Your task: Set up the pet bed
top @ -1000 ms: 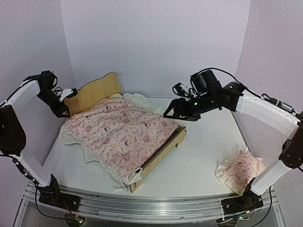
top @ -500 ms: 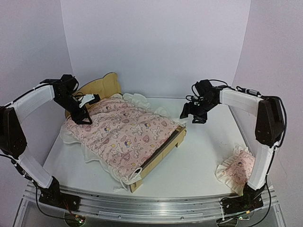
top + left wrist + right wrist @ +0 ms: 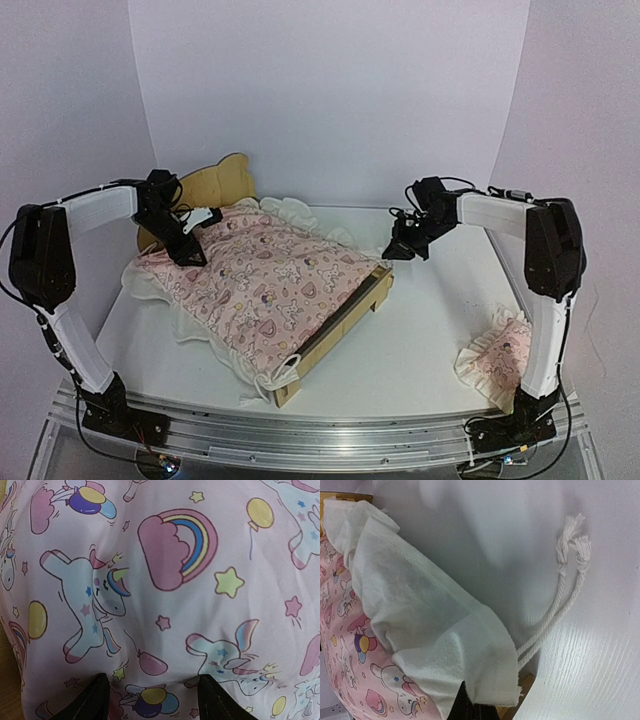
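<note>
From above, the pet bed (image 3: 350,312) sits left of centre on the table (image 3: 430,330) under a pink cover (image 3: 265,280). The left gripper (image 3: 195,225) is at its head end and the right gripper (image 3: 397,250) at the far foot corner.

Left wrist: fingers (image 3: 95,702) spread, tips on the cover.

Right wrist: jaws clenched on the cover's cream ruffle, beside a white cord (image 3: 565,595).

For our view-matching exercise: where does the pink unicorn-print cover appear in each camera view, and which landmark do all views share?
Top external: cover spread over the pet bed, left of centre.
Left wrist: cover fills nearly the whole picture.
Right wrist: cover at lower left, its cream ruffle across the middle.
Shared landmark: the pet bed's plywood, a sliver at the wrist views' edges.
</note>
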Robot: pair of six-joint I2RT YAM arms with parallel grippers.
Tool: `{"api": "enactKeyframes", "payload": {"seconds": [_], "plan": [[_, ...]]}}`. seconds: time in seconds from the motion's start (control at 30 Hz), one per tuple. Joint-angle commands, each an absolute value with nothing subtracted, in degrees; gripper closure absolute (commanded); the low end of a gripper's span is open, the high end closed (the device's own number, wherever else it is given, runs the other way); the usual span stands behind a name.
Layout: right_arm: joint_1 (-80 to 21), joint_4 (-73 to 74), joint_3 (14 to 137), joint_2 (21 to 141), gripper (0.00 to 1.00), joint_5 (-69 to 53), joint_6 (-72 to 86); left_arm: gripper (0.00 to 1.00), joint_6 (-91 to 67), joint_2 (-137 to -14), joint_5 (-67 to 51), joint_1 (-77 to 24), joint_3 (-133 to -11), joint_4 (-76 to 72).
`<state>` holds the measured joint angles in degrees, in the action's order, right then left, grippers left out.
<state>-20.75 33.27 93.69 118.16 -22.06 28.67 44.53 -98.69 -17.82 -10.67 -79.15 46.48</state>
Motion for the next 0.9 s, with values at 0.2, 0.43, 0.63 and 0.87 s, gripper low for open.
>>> {"api": "enactKeyframes", "payload": {"seconds": [0.2,0.43,0.63,0.87], "plan": [[-20.8,32.9,83.0,103.5,1.00,-17.3,28.8,0.39,45.1,-102.8,-15.7,-11.3,-85.4,41.9],[-20.8,33.8,82.4,101.9,0.98,-16.0,28.7,0.36,46.4,-101.2,-15.3,-11.3,-89.7,45.6],[-20.8,38.4,82.7,99.4,0.55,-10.4,28.9,0.31,44.3,-99.1,-16.1,-11.2,-99.4,51.2],[-22.1,43.3,80.8,94.5,0.48,-3.7,34.4,0.11,39.4,-100.8,-6.9,-9.6,-113.3,52.8]]}}
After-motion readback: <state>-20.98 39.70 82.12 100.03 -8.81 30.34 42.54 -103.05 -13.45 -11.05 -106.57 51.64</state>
